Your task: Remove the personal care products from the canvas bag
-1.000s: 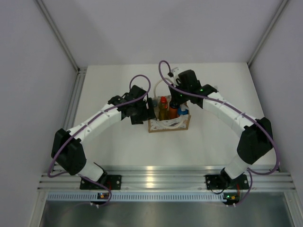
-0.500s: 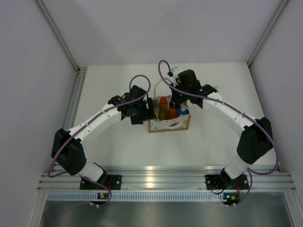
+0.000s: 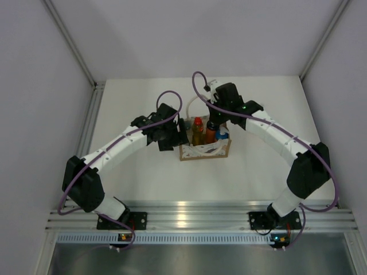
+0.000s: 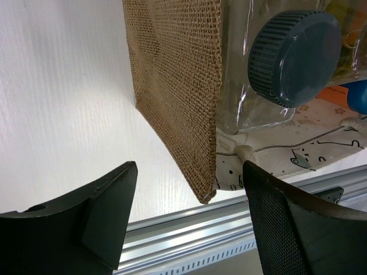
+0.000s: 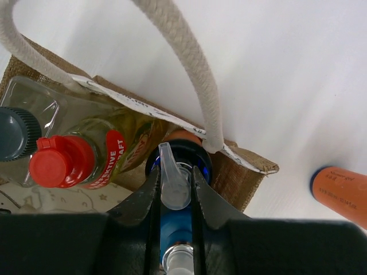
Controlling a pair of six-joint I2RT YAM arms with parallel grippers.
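Observation:
The canvas bag (image 3: 205,150) stands mid-table with bottles upright in it. In the right wrist view my right gripper (image 5: 175,189) is shut on the clear pump head of an orange bottle with a dark blue cap (image 5: 198,153), still inside the bag, under a rope handle (image 5: 192,69). Beside it are the amber bottle with a red cap (image 5: 60,161) and a dark grey cap (image 5: 11,134). My left gripper (image 4: 189,215) is open, its jaws either side of the bag's burlap wall (image 4: 178,86), next to the pale bottle's grey cap (image 4: 293,56). In the top view both grippers, left (image 3: 175,137) and right (image 3: 213,123), are at the bag.
Another orange bottle (image 5: 344,193) stands on the white table to the right of the bag. An aluminium rail (image 3: 189,217) runs along the near table edge. White walls enclose the table on three sides.
My right wrist has risen very slightly over the bag. The left arm and the bag have not visibly moved.

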